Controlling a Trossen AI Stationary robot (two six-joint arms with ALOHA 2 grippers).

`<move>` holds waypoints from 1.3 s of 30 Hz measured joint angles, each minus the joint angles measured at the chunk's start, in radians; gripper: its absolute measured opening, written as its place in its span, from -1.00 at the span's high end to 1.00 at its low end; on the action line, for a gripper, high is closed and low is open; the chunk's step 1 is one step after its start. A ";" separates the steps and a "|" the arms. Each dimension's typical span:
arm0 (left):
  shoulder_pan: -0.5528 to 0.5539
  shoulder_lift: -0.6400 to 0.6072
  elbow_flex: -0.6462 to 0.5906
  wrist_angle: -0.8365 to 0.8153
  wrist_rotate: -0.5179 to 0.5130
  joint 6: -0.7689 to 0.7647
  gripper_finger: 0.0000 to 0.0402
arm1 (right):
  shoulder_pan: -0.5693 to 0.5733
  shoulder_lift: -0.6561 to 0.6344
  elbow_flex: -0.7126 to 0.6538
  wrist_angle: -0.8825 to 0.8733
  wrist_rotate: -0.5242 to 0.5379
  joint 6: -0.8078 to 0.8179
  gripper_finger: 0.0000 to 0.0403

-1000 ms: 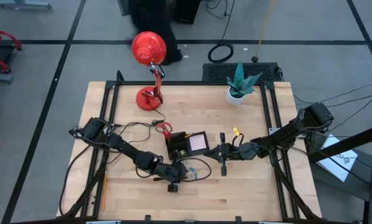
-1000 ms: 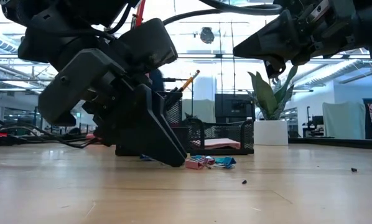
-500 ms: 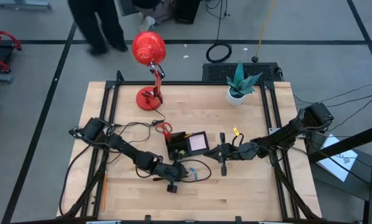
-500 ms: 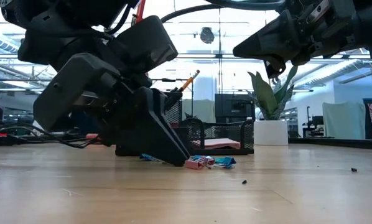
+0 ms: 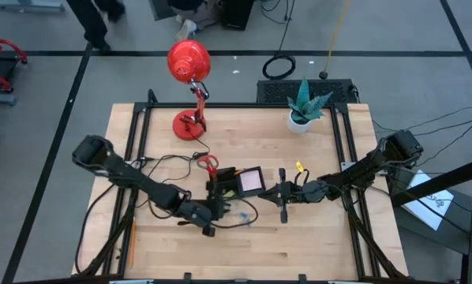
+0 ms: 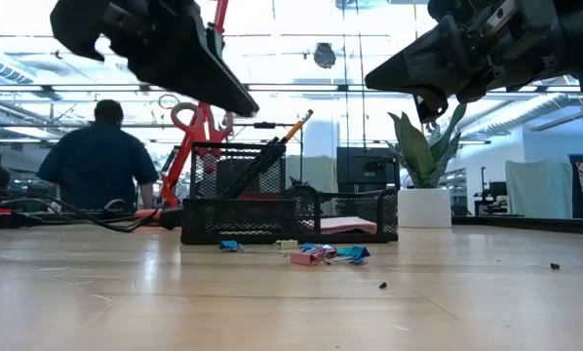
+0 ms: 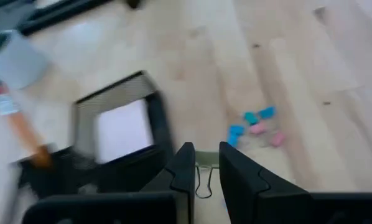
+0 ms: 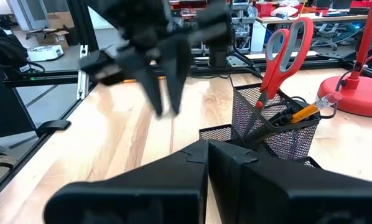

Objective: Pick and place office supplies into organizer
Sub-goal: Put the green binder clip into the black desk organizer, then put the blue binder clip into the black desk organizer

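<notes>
Left wrist view: left gripper (image 7: 206,167), fingers narrow, pinching a binder clip (image 7: 203,184) low centre. Carry it level over the black organizer (image 7: 111,134); release inside a compartment.

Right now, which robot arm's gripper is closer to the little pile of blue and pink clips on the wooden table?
Left. The left gripper hangs just beside the small blue and pink clips; the right gripper waits farther off, past the black mesh organizer.

Overhead, table-level, two wrist views — all share the organizer (image 5: 237,184).
</notes>
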 joint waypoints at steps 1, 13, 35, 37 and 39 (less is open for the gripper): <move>0.003 -0.010 0.000 -0.024 -0.018 0.000 0.73 | 0.000 0.000 0.000 0.000 0.000 0.000 0.98; 0.060 0.102 0.001 -0.122 -0.015 -0.071 0.73 | 0.000 0.000 0.000 0.001 0.000 0.015 0.98; 0.088 0.160 -0.005 -0.157 -0.066 -0.128 0.43 | 0.000 0.000 0.000 -0.003 0.000 0.016 0.98; 0.089 0.157 -0.002 -0.153 -0.074 -0.128 0.35 | 0.000 0.000 0.000 -0.003 0.000 0.018 0.98; 0.087 0.153 0.000 -0.155 -0.107 -0.137 0.29 | 0.000 0.000 0.000 -0.002 0.000 0.018 0.98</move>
